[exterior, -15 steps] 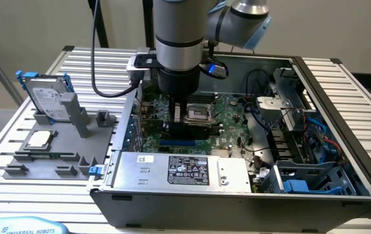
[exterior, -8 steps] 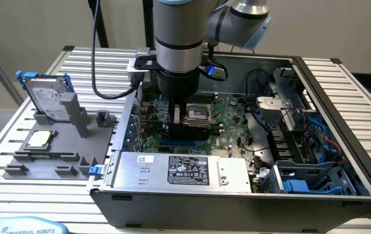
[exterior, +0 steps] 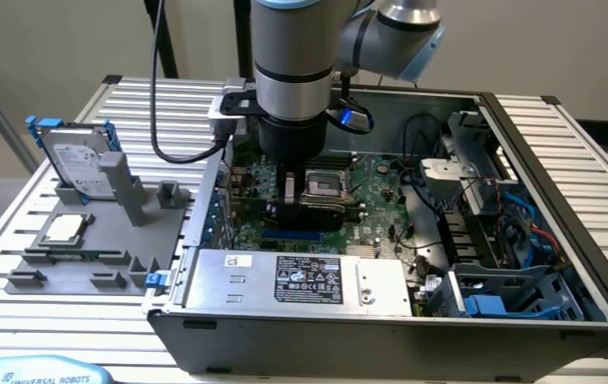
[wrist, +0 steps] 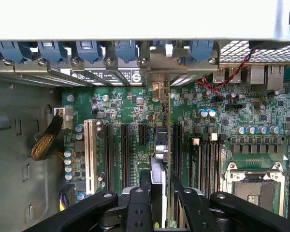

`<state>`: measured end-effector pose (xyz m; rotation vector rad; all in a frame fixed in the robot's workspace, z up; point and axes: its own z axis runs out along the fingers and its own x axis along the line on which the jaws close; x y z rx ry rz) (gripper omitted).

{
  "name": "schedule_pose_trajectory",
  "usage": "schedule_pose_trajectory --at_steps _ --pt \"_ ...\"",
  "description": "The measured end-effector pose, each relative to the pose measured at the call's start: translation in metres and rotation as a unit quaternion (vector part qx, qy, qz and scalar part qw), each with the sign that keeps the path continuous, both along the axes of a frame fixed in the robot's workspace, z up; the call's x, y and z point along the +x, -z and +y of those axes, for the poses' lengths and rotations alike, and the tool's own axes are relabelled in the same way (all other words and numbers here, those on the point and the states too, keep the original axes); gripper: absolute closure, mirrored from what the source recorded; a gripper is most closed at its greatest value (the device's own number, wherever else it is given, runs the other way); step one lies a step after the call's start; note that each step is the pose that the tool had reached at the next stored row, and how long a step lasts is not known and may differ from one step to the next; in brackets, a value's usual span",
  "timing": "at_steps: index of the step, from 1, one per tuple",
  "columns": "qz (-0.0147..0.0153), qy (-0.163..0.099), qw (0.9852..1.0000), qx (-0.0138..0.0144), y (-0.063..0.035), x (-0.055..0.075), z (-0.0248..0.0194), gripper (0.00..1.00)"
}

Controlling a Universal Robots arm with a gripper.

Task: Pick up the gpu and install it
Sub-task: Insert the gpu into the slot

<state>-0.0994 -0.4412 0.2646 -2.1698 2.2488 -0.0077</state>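
1. Green circuit board seen edge-on: the gpu [wrist: 160, 159] stands upright between the black fingers [wrist: 137, 205] of the gripper [wrist: 159, 208], which are clamped on it from either side.
2. The card hangs straight below the claw, inside the open computer case [exterior: 560, 264], over the motherboard [wrist: 130, 104].
3. Its long axis runs along the row of expansion slots, from the claw toward the case's rear wall; its silver bracket [wrist: 159, 63] already sits at that wall among the slot openings.
4. The lower edge lies in line with one black slot [wrist: 176, 145]; whether it is fully seated I cannot tell.
5. In the exterior view the single arm [exterior: 294, 72] reaches down into the case, its gripper low over the board beside the CPU socket [exterior: 326, 186].
6. Count: one arm, one gpu, one case.
7. On the grey holder [exterior: 80, 272] at the exterior view's left stand one hard drive [exterior: 74, 160] with blue rails and one square CPU chip [exterior: 64, 228], both well apart from the claw.
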Motion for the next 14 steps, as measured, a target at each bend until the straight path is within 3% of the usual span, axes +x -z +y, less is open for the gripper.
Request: schedule_pose_trajectory --at_steps 14 --pt "0.0017 0.000 1.0000 -0.0003 0.0071 -0.0021 0.0000 0.73"
